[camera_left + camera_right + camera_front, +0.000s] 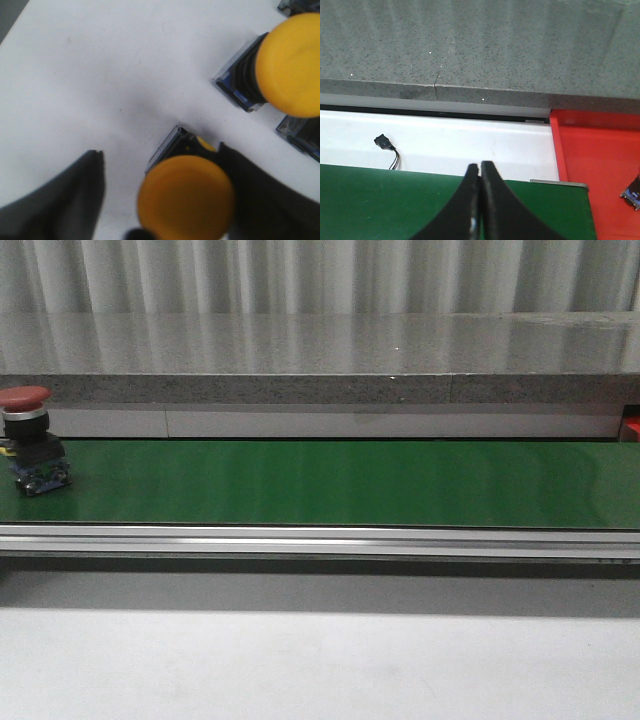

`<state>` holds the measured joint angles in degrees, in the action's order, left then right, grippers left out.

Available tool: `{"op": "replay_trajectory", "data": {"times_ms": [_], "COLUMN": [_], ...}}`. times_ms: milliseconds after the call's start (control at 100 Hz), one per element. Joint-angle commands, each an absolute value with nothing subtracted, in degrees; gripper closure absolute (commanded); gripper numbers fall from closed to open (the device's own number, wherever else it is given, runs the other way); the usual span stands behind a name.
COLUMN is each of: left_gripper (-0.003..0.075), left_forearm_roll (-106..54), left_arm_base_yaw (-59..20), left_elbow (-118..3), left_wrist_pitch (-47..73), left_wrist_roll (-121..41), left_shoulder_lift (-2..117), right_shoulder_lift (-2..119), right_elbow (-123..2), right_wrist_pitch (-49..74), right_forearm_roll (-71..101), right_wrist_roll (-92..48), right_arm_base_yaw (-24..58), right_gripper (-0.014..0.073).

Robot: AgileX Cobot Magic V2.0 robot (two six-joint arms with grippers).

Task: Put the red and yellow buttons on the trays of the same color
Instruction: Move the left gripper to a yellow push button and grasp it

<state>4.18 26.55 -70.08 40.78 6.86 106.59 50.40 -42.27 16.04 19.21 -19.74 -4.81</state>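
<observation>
Item 1. Red button (27, 435): mushroom-head push button on a black-and-blue switch body. It stands upright, long axis vertical, at the far left end of the green conveyor belt (330, 483) in the front view. Nothing touches it, and neither arm shows in that view.

Item 2. Left gripper (160, 200): fingers spread. A yellow button (186, 196) sits in the gap, its cap facing the wrist camera. The finger (260, 195) on one side lies against or just beside the cap; the other finger (60, 205) stands clear of it. Whether the button is gripped or only straddled, I cannot tell. It rests on or just over a white surface (100, 75).

Item 3. Second yellow button (287, 65): lies near the first on the same white surface, tipped so its black collar and blue base show. Edges of further switch bases show at the frame border.

Item 4. Right gripper (480, 200): fingers pressed together, holding nothing. It hangs over the right end of the belt. The red tray (595, 155) lies just beside that end, with part of a switch body (633, 192) in it.

Item 5. Deciding relation (judgement): the red button lies at the opposite end of the belt from the right gripper and the red tray, well apart from both. It is on the left arm's side, but that gripper is occupied with a yellow button. With its axis upright, a grasp from above across the cap or collar looks suitable.
</observation>
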Motion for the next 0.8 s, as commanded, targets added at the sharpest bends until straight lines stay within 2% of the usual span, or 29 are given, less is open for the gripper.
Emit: {"op": "replay_trajectory", "data": {"times_ms": [0,70,80,340,580,790], "left_gripper": [0.0529,0.0734,0.0743,0.0741,0.0741,0.0741], "left_forearm_roll": [4.14,4.14,4.14,2.65,3.02,4.25], "left_arm_base_yaw": [26.6,26.6,26.6,24.43,14.31,5.65], "left_elbow": [-71.74,-71.74,-71.74,-71.74,-71.84,-71.96], "left_wrist_pitch": [39.42,39.42,39.48,43.24,43.94,45.66], "left_wrist_roll": [6.71,6.71,6.71,5.8,4.11,4.11], "left_shoulder_lift": [102.7,101.06,100.86,87.6,77.7,78.05], "right_shoulder_lift": [49.68,49.68,49.68,49.68,49.68,49.68], "right_elbow": [-43.83,-43.83,-43.83,-43.83,-43.83,-43.83], "right_wrist_pitch": [12.31,12.31,12.31,12.37,12.56,12.6], "right_forearm_roll": [19.17,19.17,19.17,19.17,19.17,19.17], "right_wrist_roll": [-19.93,-19.93,-19.93,-19.93,-19.93,-19.93], "right_arm_base_yaw": [-4.8,-4.8,-4.8,-4.8,-4.8,-4.8], "right_gripper": [0.0661,0.0661,0.0661,0.0661,0.0661,0.0661]}}
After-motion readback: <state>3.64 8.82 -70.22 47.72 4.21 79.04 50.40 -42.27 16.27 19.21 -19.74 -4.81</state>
